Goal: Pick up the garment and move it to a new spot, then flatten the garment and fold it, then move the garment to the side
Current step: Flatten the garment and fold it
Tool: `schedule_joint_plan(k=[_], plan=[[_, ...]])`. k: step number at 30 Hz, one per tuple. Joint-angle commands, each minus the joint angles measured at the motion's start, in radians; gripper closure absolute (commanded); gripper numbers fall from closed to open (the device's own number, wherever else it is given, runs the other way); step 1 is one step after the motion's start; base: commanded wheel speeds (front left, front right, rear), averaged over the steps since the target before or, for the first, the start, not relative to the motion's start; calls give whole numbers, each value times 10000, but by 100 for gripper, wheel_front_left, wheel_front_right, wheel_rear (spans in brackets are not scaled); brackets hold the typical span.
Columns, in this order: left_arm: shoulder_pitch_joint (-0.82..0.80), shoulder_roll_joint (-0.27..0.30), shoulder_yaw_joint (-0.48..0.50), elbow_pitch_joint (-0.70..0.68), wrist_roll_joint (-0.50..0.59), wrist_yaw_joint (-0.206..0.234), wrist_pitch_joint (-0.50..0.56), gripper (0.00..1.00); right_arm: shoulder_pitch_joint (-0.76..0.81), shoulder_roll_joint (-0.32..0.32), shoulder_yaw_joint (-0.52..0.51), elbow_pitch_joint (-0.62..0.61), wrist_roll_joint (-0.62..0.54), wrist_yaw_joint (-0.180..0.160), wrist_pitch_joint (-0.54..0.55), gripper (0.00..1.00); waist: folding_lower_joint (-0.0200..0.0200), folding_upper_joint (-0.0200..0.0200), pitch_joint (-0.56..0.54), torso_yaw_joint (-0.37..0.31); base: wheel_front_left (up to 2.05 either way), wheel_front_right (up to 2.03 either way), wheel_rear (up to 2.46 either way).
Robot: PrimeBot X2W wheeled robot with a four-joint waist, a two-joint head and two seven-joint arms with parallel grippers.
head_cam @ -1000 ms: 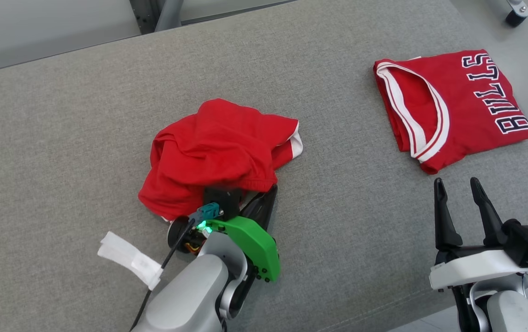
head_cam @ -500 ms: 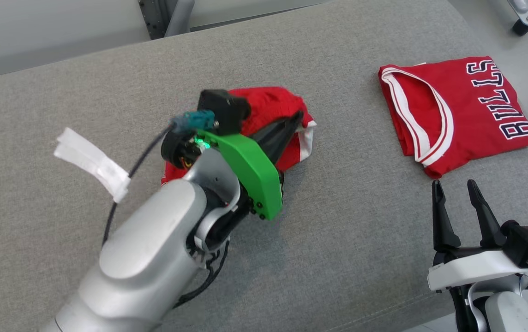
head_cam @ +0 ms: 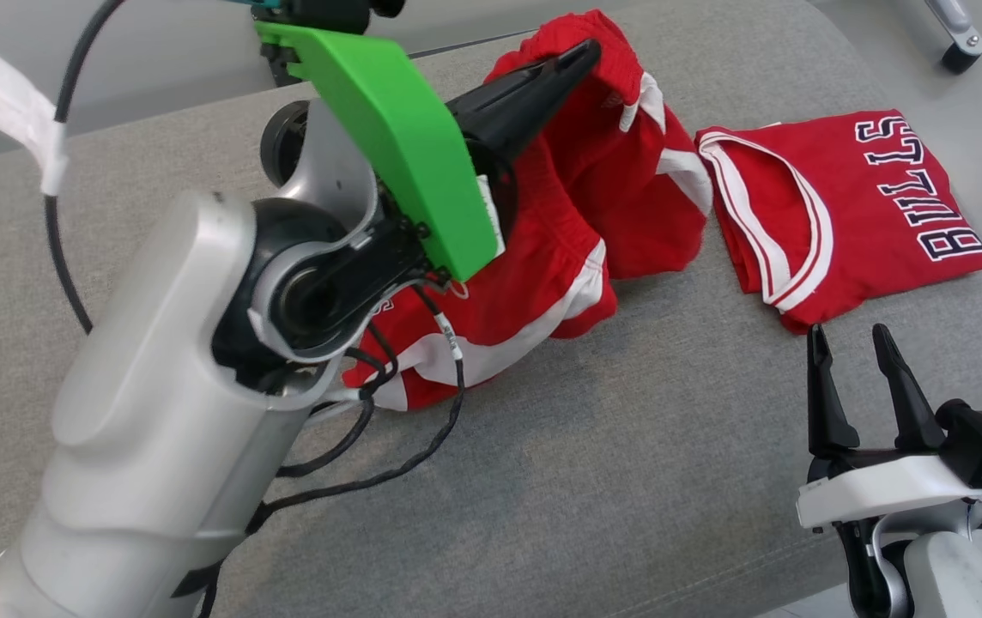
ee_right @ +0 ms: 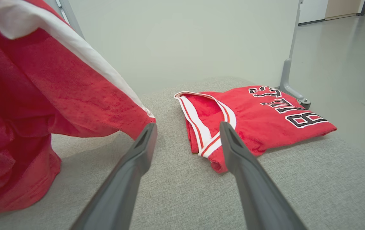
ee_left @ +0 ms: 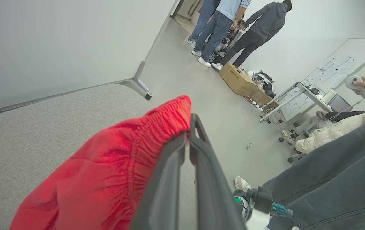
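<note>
Above the grey surface (head_cam: 542, 481), left pincer (head_cam: 584, 55) grips shorts (head_cam: 577, 257) (by waistband).

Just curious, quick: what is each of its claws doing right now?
Left gripper: shut on the red shorts, at the elastic waistband.
Right gripper: open, holding nothing.

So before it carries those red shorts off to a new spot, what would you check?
1. Grip: left jaws shut on the waistband of the red shorts: ok.
2. Shorts lifted fully off the grey cushion: not ok, their lower part rests on it.
3. Spare arm: right jaws open and empty: ok.
4. Shorts apart from the folded Bulls jersey: ok, though close.
5. Bare cushion for setting down: ok.
6. Safe distance from the person's leg nearby: cannot tell.
</note>
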Motion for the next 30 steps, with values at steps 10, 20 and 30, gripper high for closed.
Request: schedule_joint_plan(k=[10,20,30], plan=[[4182,2856,1075,-1498,-1658,413,1353,100,252,-25,-151,68,-124,-9,1,0,0,0,-76,581,0,0,0],[6716,4160,861,829,-1857,-1538,1286,100,14,-27,29,64,-696,-9,1,0,0,0,215,1454,0,0,0],[6073,3663,413,2431,-1479,-2451,1089,100,-74,-28,-25,86,-1146,-9,1,0,0,0,363,2000,0,0,0]])
